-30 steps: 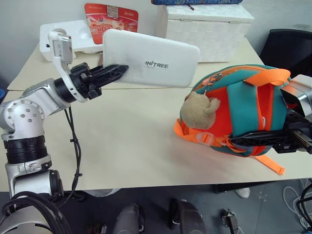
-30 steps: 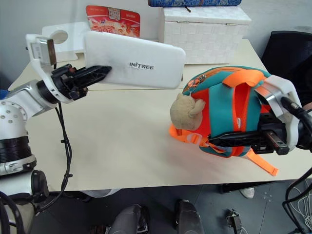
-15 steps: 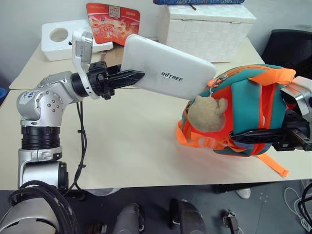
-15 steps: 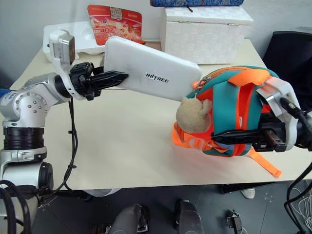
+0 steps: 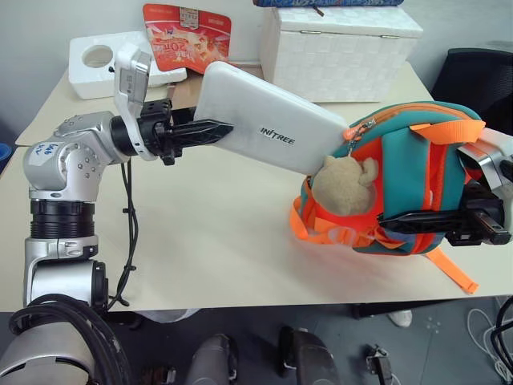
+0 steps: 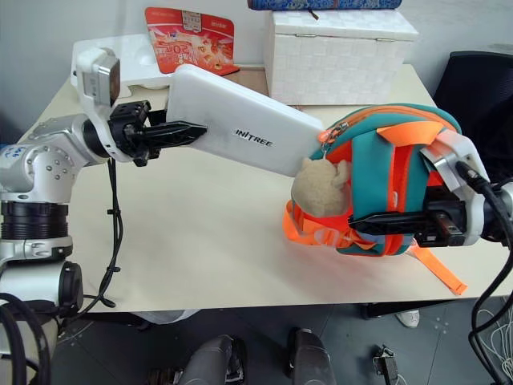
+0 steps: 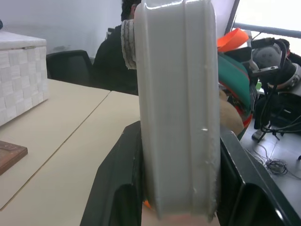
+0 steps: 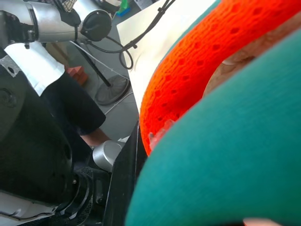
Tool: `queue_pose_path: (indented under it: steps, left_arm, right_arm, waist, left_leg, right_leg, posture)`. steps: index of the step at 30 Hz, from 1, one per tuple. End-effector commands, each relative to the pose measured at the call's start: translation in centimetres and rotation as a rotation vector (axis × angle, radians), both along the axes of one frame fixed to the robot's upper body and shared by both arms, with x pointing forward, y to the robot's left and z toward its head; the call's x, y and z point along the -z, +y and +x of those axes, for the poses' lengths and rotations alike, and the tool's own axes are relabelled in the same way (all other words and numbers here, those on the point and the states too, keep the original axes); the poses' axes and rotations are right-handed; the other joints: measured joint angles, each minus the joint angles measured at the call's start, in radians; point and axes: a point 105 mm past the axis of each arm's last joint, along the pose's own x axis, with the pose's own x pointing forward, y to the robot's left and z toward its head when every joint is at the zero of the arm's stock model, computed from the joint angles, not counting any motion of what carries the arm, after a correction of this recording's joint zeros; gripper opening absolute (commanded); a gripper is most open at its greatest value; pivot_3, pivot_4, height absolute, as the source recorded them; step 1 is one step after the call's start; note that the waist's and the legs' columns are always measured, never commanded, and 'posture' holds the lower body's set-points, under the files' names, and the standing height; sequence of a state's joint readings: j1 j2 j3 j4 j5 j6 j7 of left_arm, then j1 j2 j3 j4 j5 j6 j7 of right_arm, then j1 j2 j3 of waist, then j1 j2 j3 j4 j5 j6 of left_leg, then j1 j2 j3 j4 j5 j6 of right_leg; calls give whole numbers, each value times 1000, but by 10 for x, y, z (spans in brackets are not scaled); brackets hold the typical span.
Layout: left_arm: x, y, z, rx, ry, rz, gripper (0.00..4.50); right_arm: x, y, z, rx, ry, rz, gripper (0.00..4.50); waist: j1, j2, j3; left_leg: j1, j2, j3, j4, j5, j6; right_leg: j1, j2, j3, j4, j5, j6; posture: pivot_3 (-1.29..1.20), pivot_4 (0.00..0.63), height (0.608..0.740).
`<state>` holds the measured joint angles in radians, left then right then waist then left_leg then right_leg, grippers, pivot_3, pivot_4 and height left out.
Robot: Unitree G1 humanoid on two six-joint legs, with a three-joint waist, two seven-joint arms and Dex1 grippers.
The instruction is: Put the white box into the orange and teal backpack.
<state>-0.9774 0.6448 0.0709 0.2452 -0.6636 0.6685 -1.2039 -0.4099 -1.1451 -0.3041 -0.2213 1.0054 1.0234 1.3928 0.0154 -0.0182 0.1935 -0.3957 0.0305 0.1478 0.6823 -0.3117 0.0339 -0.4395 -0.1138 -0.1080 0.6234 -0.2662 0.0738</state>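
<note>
1. Ahead of me a beige table (image 5: 200, 241) runs to a pale wall. Along its far edge stand a white woven chest (image 5: 345, 48), a red packet (image 5: 186, 34) and a foam block (image 5: 100, 64) with a round hole. A dark office chair (image 5: 473, 76) sits at far right.
2. The backpack (image 5: 401, 184) stands upright on the right side of the table, its plush toy (image 5: 345, 183) hanging on the side facing the box (image 5: 268, 120).
3. The box is held clear of the table. Its long axis runs from my left gripper (image 5: 210, 131) down toward the backpack, and its low far end sits at the zip opening just above the toy.
4. Left gripper: part-open, fingers clamping the box's near end across its thickness, as the left wrist view shows.
5. Right gripper (image 5: 393, 222): closed on the backpack's lower side, level.
</note>
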Motion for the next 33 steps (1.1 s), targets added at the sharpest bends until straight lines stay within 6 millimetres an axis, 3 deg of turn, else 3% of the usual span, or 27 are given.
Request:
queue_pose_path:
  steps: [1, 8, 11, 17, 23, 30, 33]
  left_arm:
    - [5, -16, -2, 34, -99, 62, 1441]
    - [3, -36, 2, 93, -159, 92, 1441]
    - [3, -34, 5, 100, -163, 120, 1441]
    - [26, -19, 4, 133, -115, 241, 1441]
    - [30, -25, 0, 165, -94, 228, 1441]
    - [37, -15, 13, 99, -173, 341, 1441]
    - [32, -30, 10, 147, -172, 293, 1441]
  right_arm:
    - [-10, -4, -2, 2, -45, -19, 54]
    - [-4, 1, 2, -17, -48, -40, 54]
    - [-4, 2, 4, -18, -52, -41, 54]
    - [-5, 2, 4, -16, -59, -46, 54]
    - [-4, 4, 5, -13, -65, -56, 54]
    - [-5, 7, 5, -21, -74, -67, 54]
    - [-4, 8, 4, -25, -78, -69, 54]
  waist:
    - [5, 0, 0]
    - [12, 0, 0]
    - [9, 0, 0]
    - [6, 0, 0]
    - [7, 0, 0]
    - [7, 0, 0]
    - [7, 0, 0]
  left_leg:
    - [0, 0, 0, 0, 0, 0]
    - [-1, -1, -1, 1, 0, 2]
    - [-2, -1, -1, 2, 1, 2]
    - [-3, -1, -1, 2, 1, 2]
    - [-4, -1, -1, 2, 1, 2]
    - [-5, -1, -1, 3, 1, 3]
    - [-5, -1, -1, 3, 1, 3]
  right_leg:
    - [0, 0, 0, 0, 0, 0]
    - [0, -1, 0, -1, 1, 1]
    - [0, 0, -1, -1, 1, 2]
    - [-1, 0, -4, 0, 1, 2]
    - [-2, 0, -4, 0, 1, 2]
    - [-3, 0, -4, 1, 1, 2]
    - [-3, 0, -4, 1, 1, 2]
  posture:
    - [0, 150, 740]
    - [0, 150, 740]
    - [0, 150, 740]
    - [0, 150, 740]
    - [0, 150, 740]
    - [0, 150, 740]
    - [0, 150, 740]
